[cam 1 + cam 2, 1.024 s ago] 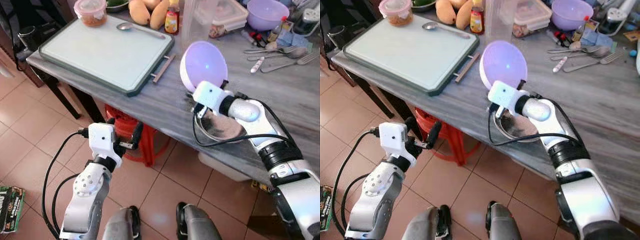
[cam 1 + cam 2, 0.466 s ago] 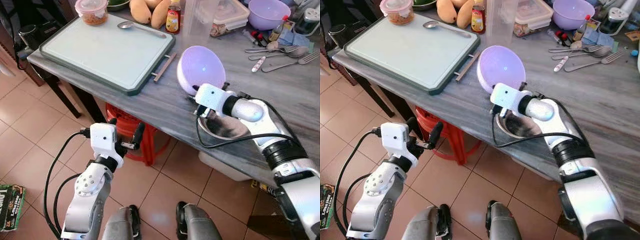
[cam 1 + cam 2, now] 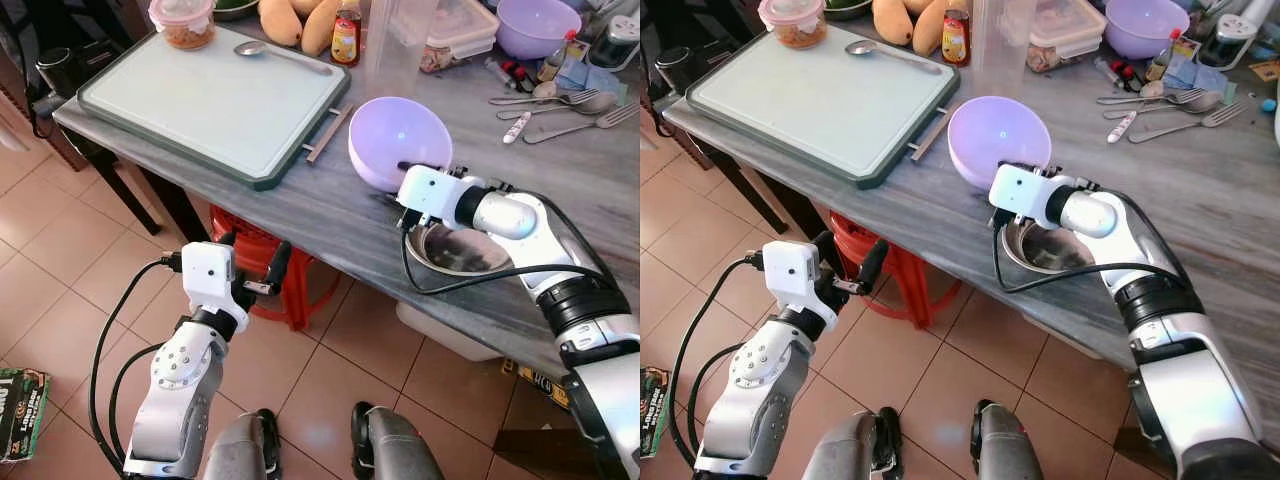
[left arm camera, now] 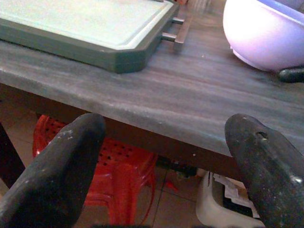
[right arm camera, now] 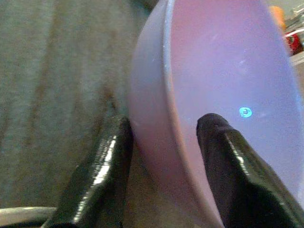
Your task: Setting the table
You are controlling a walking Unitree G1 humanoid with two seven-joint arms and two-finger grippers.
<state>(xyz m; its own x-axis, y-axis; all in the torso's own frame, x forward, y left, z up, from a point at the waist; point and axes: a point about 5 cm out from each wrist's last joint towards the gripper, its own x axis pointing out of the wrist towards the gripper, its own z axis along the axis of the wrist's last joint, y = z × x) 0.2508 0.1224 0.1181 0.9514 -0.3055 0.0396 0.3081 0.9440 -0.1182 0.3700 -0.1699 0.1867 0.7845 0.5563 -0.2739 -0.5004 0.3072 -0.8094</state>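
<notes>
A lilac plastic bowl (image 3: 398, 140) rests on the grey table (image 3: 330, 215), tilted only slightly. My right gripper (image 3: 408, 176) is shut on the bowl's near rim, one finger inside and one outside; the right wrist view shows the fingers (image 5: 223, 156) straddling the bowl wall (image 5: 152, 118). Just in front of the gripper sits a steel bowl (image 3: 466, 251) near the table's front edge. My left gripper (image 3: 252, 272) hangs open in front of the table edge, holding nothing; its wrist view looks at the table edge (image 4: 142, 128) and the lilac bowl (image 4: 266, 38).
A green-rimmed cutting board (image 3: 215, 95) with a spoon (image 3: 270, 54) and a lidded container (image 3: 181, 20) lies at the left. Cutlery (image 3: 560, 110), a second lilac bowl (image 3: 540, 25), a clear jug (image 3: 395, 40) and food boxes crowd the back. A red stool (image 3: 270, 275) stands under the table.
The right gripper has lowered the lilac bowl from nearly on its side to almost upright on the table, shifting it slightly left. The left arm stayed put.
</notes>
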